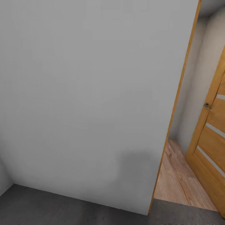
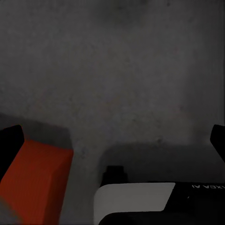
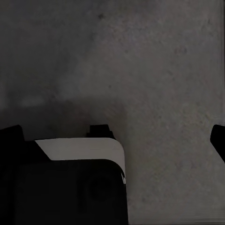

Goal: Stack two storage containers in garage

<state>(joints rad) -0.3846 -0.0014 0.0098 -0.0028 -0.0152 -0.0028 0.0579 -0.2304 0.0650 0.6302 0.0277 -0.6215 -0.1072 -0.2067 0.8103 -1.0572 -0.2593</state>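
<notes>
Orange-red plastic is all that shows of a storage container: one corner of it pokes into the lower left of the left wrist view, cut off by the frame edge, so I cannot tell which way its long axis runs or whether it sits square. It lies on the dark grey concrete floor, just beside the robot's base, whose white and black shell fills the bottom of that picture. The left gripper shows just two black fingertips at opposite edges, spread wide with nothing between them; the right gripper looks the same, splayed apart over bare concrete. From the head view, a plain pale grey wall takes up most of the frame, meeting the concrete along the bottom. At right, a wood-trimmed doorway opens onto light wood planks and a wooden door.
</notes>
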